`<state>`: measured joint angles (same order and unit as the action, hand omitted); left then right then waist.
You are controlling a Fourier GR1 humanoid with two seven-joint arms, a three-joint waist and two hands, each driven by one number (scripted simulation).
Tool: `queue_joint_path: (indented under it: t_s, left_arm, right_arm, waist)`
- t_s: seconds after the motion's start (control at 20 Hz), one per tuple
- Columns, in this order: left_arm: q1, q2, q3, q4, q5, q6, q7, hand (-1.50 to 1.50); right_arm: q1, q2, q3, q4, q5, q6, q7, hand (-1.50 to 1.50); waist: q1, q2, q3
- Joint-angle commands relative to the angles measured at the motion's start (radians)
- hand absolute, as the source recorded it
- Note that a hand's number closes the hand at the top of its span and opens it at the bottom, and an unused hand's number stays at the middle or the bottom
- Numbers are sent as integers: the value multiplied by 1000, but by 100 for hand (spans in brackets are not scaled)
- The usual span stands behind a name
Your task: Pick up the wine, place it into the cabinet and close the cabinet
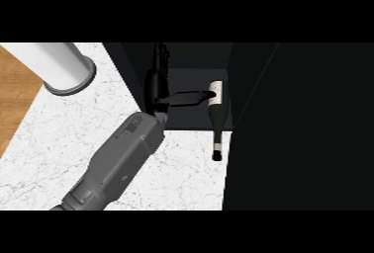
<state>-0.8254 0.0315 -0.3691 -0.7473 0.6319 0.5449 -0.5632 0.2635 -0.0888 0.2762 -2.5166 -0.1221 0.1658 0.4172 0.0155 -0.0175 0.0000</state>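
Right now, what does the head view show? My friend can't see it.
A dark wine bottle lies in the open black cabinet, neck poking over the white marble counter. One hand reaches in, thumb near the bottle. A white cylinder stands behind.

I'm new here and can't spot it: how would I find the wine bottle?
Find the dark cabinet at the right of the white marble counter. At its open front lies the wine bottle, dark and slim with a pale label, its neck pointing out over the counter. The black hand is beside it, thumb touching it.
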Motion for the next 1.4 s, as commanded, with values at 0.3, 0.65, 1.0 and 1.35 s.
queue_joint_path:
  t_s: [0.3, 0.65, 1.0, 1.35]
  left_arm:
    - [294, 53, -135, -460, -48, 59, 119, -150]
    - [512, 68, -258, -730, -126, 167, 125, -150]
    - [710, 161, -328, -950, -170, 168, 130, -150]
    - [878, 256, -318, -1073, -171, 143, 68, -150]
  right_arm:
    - [41, -19, 6, -195, -40, -23, 60, -150]
    - [36, -28, 29, -240, -54, -37, 103, -150]
    - [76, -123, 38, -199, -59, 74, 63, 150]
    - [126, -190, 261, -184, -79, 195, 74, 150]
  waist:
    - [-3, 5, 0]
    - [-13, 8, 0]
    - [-16, 9, 1]
    - [-16, 7, 0]
